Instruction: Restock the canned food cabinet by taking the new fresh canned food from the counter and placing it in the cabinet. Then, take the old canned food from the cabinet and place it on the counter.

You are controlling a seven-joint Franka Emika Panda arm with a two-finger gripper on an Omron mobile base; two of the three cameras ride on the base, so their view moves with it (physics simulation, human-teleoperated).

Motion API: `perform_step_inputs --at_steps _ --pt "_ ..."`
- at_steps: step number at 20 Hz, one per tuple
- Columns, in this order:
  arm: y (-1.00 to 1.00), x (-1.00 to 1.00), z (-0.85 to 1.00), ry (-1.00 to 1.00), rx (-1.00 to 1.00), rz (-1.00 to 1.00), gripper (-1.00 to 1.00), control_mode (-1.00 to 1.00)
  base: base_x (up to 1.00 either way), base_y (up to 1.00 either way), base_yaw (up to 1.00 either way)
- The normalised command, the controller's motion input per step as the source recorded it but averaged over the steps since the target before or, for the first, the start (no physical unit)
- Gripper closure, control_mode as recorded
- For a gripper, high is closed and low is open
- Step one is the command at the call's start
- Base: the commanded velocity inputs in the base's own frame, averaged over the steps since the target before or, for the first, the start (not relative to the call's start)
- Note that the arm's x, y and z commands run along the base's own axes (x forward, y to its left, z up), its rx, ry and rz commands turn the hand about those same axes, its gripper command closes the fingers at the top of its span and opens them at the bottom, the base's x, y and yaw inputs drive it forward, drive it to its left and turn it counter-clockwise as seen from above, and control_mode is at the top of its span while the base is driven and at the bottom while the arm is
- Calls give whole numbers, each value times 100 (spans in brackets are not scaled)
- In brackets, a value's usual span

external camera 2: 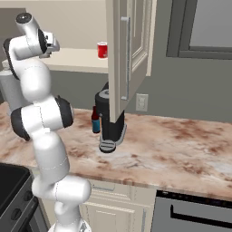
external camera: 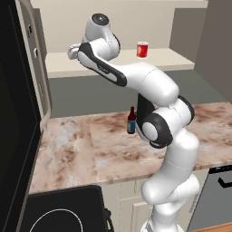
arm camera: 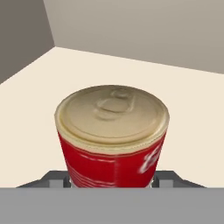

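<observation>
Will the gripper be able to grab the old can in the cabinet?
Probably yes. The old can stands upright on the shelf, right in the gripper. Its fingers look pressed against the can's sides, and nothing is in the way.

The white arm rises from its base, folds at the elbow and reaches up and away. The gripper [arm camera: 111,181] points level, its jaws closed against a red can's [arm camera: 113,131] sides
</observation>
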Motion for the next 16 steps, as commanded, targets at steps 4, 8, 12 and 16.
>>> perform_step_inputs --at_steps 4,8,12,16 --pt "0 -12 0 0 0 0 100 -100 0 0 0" --pt "4 -88 0 -12 0 0 100 -100 0 0 0" --pt "17 -100 0 -27 0 0 100 -100 0 0 0" --pt "5 -100 0 -15 2 0 100 -100 0 0 0"
